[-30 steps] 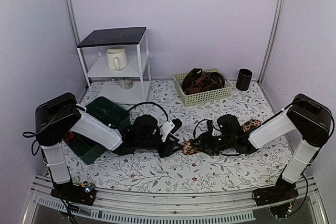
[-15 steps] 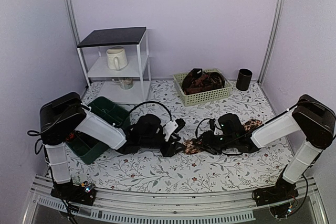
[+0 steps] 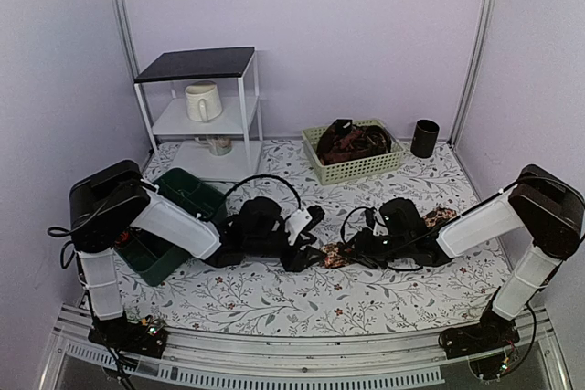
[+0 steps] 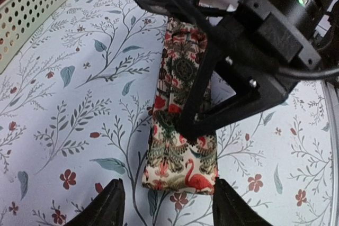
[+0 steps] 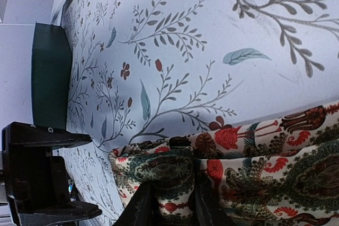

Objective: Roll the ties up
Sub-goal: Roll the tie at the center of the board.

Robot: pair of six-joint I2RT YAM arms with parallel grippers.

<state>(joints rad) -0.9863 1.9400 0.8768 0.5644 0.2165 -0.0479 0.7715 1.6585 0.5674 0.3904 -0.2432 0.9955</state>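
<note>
My right end effector pinches a first fold of the tie, which is otherwise flat on the bench before the basket, while my left end effector gapes empty astride its end, so I judge rolling barely begun.

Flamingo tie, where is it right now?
The flamingo tie lies mid-table in the top view; the right claw pinches it, its end facing the open left claw.

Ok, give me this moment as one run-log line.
task: roll ties | tie: laid out, not yet coiled | right gripper: jaws shut on tie | left gripper: jaws open, straddling tie end
</note>
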